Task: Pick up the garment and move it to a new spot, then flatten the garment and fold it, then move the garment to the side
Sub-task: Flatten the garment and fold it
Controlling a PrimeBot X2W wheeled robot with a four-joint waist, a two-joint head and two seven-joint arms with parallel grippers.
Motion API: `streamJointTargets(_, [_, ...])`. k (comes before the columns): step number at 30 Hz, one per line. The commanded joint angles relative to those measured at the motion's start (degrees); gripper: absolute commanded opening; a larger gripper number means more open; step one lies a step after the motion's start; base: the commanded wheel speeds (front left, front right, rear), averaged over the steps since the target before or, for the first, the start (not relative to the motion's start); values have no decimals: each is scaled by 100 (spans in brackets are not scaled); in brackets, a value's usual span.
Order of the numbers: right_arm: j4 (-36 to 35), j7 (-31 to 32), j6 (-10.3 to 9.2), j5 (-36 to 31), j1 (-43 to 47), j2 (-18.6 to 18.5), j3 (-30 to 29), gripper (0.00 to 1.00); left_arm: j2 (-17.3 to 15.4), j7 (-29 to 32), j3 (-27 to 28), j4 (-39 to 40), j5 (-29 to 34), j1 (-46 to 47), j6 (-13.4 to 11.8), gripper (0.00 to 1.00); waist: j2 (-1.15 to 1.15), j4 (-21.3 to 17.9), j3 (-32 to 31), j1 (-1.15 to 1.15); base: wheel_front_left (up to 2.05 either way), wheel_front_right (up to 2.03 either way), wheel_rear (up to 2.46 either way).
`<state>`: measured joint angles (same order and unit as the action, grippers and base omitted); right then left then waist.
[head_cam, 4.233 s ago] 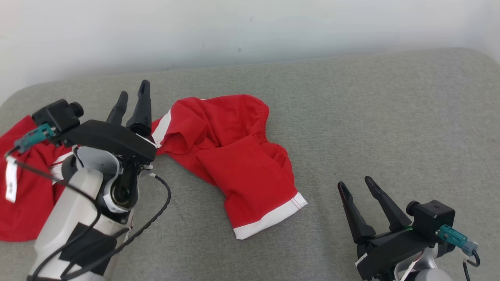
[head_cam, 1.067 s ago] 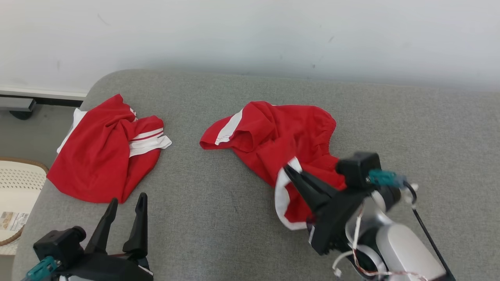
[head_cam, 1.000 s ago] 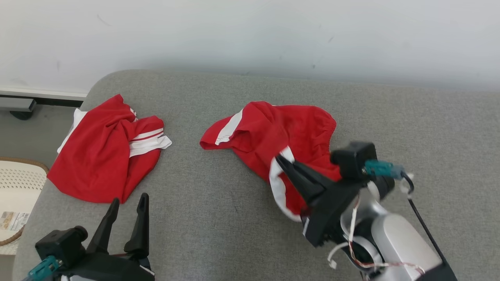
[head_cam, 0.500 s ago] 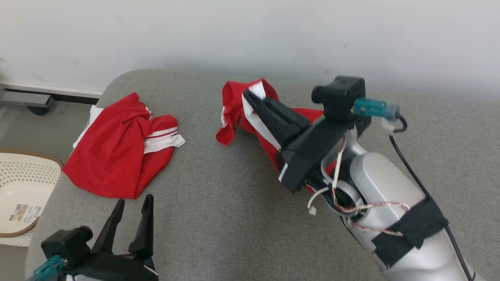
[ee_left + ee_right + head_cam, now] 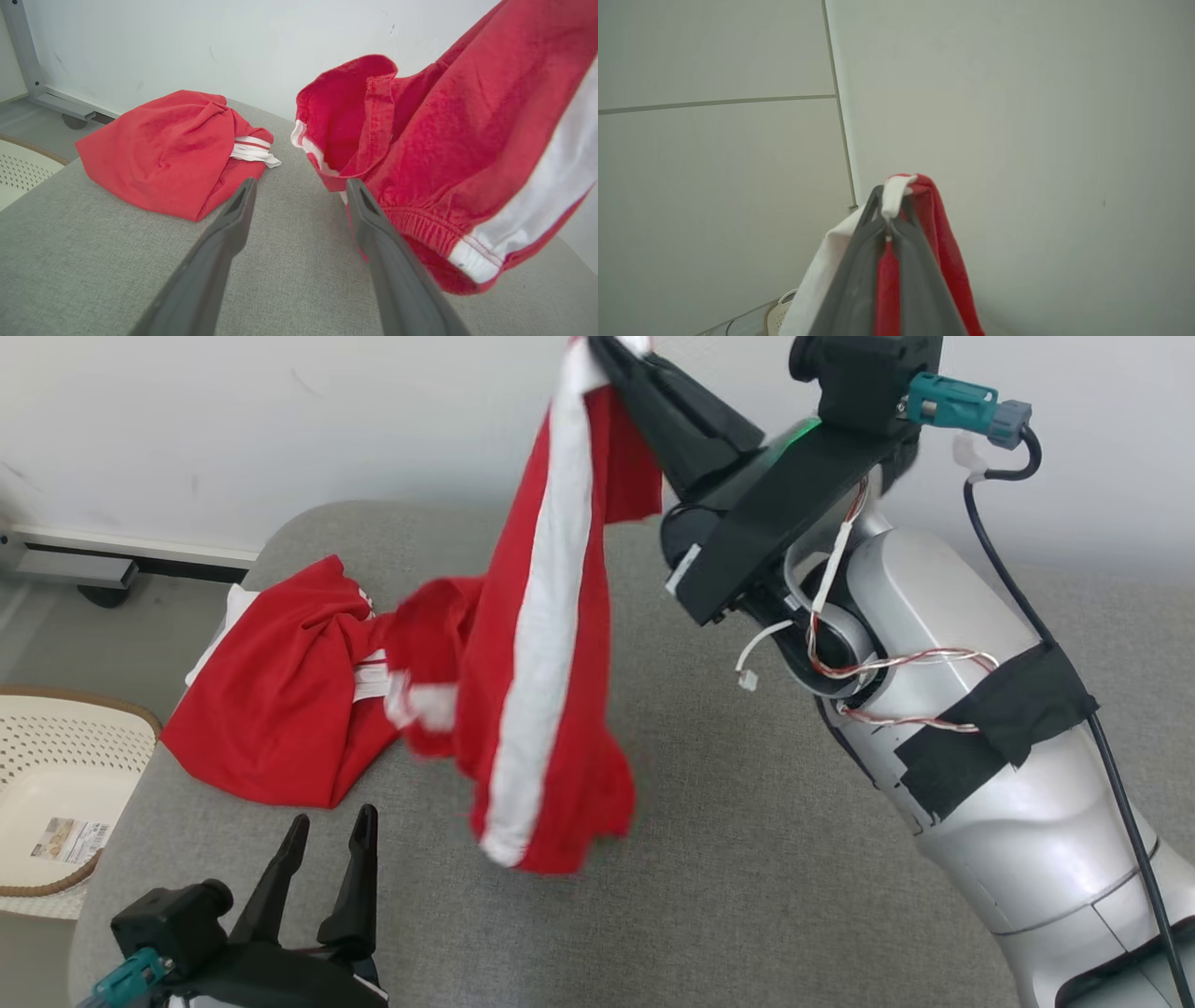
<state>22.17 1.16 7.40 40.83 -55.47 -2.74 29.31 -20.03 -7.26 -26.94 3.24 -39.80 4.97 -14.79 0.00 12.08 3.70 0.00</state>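
Note:
The garment (image 5: 551, 663), red shorts with a white side stripe, hangs in the air above the grey cushion (image 5: 747, 859). My right gripper (image 5: 607, 345) is raised to the top of the head view and shut on the garment's white hem. In the right wrist view the right gripper (image 5: 889, 198) pinches white and red cloth (image 5: 943, 242) between its closed fingers. My left gripper (image 5: 331, 817) rests low at the lower left, open and empty. From the left wrist, the hanging garment (image 5: 444, 154) dangles just right of the left gripper (image 5: 301, 184).
A second crumpled red garment (image 5: 271, 709) with white trim lies on the cushion's left end, also seen from the left wrist (image 5: 173, 144). A cream basket (image 5: 56, 775) stands on the floor off the left edge. A white wall runs behind.
The right gripper has lifted the garment off the cushion, up and leftwards; it now hangs free. The head view has shifted. My left gripper stays open and low.

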Motion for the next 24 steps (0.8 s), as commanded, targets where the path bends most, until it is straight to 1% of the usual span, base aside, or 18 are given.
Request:
streamJointTargets(1, [277,-29,18,-163,39,-29,-136,0,-23,-23,24,15,10,6,-23,100,0,-30,36,0,0,0,0])
streamJointTargets(6, [1037,-66,18,-636,312,-28,-620,0,-55,-41,59,31,-2,35,-27,100,0,-154,129,0,0,0,0])
streamJointTargets(10, [1472,-87,18,-1091,573,-28,-1130,0,-69,-50,60,42,12,83,-31,100,0,-284,188,0,0,0,0])
streamJointTargets(11, [1472,-87,18,-1091,573,-28,-1130,0,-69,-50,60,42,12,83,-31,100,0,-284,188,0,0,0,0])
streamJointTargets(16, [1756,-67,18,-1591,909,-27,-1735,0,-86,-40,46,52,23,132,-27,100,0,-415,235,0,0,0,0])
streamJointTargets(24, [1825,-58,18,-2230,1567,-27,-2719,0,-100,-7,6,54,32,188,-12,100,0,-528,275,0,0,0,0])
